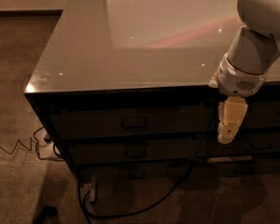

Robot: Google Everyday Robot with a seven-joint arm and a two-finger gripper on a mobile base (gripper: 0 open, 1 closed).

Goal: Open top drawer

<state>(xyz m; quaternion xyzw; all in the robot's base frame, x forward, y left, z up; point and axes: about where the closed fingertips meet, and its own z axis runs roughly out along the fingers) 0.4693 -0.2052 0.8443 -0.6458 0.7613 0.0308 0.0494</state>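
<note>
The top drawer [130,121] is the upper dark front in the cabinet's left column, just under the glossy top. It has a small rectangular pull [134,123] at its centre and sits flush with the cabinet front. My gripper [231,122] hangs from the white arm [252,55] in front of the cabinet face. It is to the right of the pull, at about the drawer's right end, and apart from the pull.
A slimmer drawer [136,151] lies below the top one, and more drawer fronts [270,118] are at the right. The glossy cabinet top [107,55] reflects light. Cables [18,148] and a power strip [91,190] lie on the floor at the left and under the cabinet.
</note>
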